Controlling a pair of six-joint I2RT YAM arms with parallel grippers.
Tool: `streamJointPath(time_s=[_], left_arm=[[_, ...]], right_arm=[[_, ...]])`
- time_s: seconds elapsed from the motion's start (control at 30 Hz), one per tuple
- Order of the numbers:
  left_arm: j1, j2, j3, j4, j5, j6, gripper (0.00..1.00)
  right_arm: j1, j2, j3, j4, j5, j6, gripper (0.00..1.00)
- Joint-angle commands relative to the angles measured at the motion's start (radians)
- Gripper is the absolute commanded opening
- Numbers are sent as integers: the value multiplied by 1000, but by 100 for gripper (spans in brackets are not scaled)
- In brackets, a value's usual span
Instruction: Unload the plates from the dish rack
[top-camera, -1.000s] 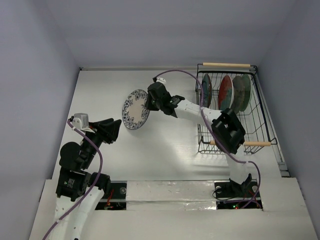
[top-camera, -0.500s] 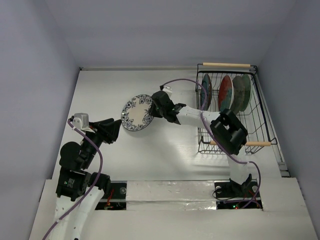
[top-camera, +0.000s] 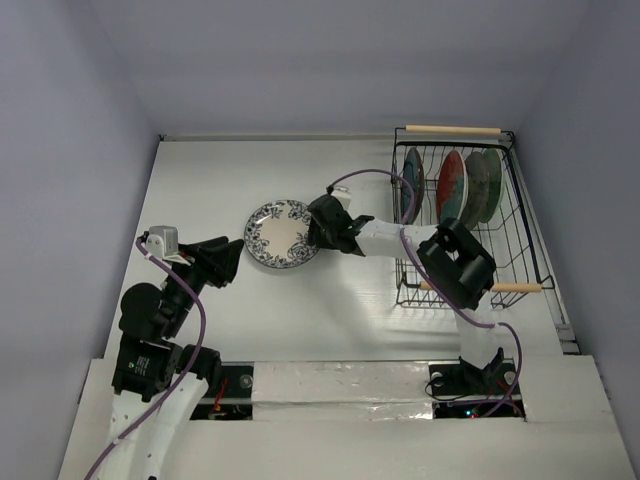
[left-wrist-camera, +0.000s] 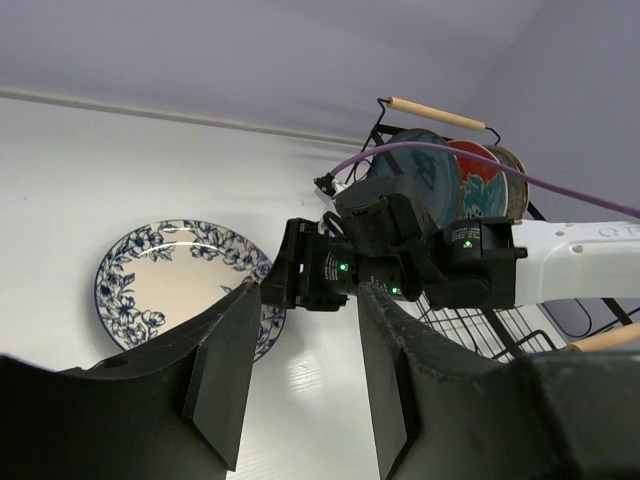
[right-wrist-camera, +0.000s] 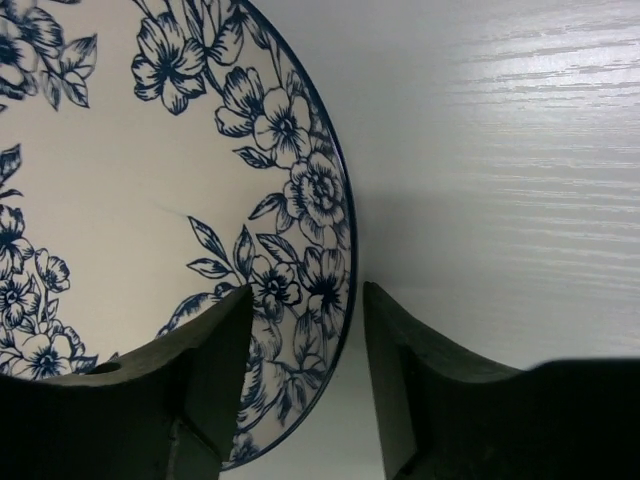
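Left pincer (left-wrist-camera: 308, 330): spread, empty; plate ahead, apart.
White-blue floral plate (top-camera: 278, 234): flat on table (top-camera: 330, 310), its rim between the fingers of the right pincer (right-wrist-camera: 305, 320), which is spread and the nearer.
Dish rack (top-camera: 452, 129): behind the right pincer, other plates (top-camera: 452, 185) on edge.

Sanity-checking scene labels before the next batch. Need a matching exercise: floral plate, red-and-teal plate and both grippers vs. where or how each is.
Things:
1. white-blue floral plate
2. red-and-teal plate
3. left gripper
4. right gripper

States:
A. open, at the floral plate's rim
B. standing on edge in the dish rack
C. open, apart from every plate
D. lying on the table

Pairs: 1-D, 2-B, 3-C, 4-A
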Motion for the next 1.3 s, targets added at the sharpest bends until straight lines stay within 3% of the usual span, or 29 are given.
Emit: streamJointPath(time_s=[0.0,0.17,0.33,0.4,0.5,0.53,0.6,0.77,0.9,1.0,1.03,1.17,1.27], left_arm=[[3,9,15,40,12,4,41],[3,9,15,38,9,4,41],[3,10,15,38,9,2,41],[3,10,15,38,9,2,41],[3,13,13,38,9,2,38],[3,13,13,37,9,2,37],[3,15,13,38,12,1,33],[3,13,13,38,6,1,6],[3,7,13,37,5,1,3],[3,9,13,37,8,2,3],[3,9,13,38,9,2,4],[3,9,12,37,12,2,17],[3,9,12,38,17,1,30]], right_arm=[[5,-19,16,11,40,-19,56],[5,-70,21,-9,36,-48,74],[14,-266,10,-12,33,-119,76],[14,-330,13,-14,19,-145,70],[14,-456,22,-33,52,-205,22],[14,-488,30,-71,84,-232,0],[14,-574,43,-110,210,-267,0],[-79,-683,48,-247,382,-364,0],[-217,-722,10,-308,414,-393,0],[-295,-710,14,-340,408,-427,30],[-306,-685,30,-349,399,-451,52],[-317,-607,95,-362,375,-485,67],[-338,-524,152,-375,350,-501,66]])
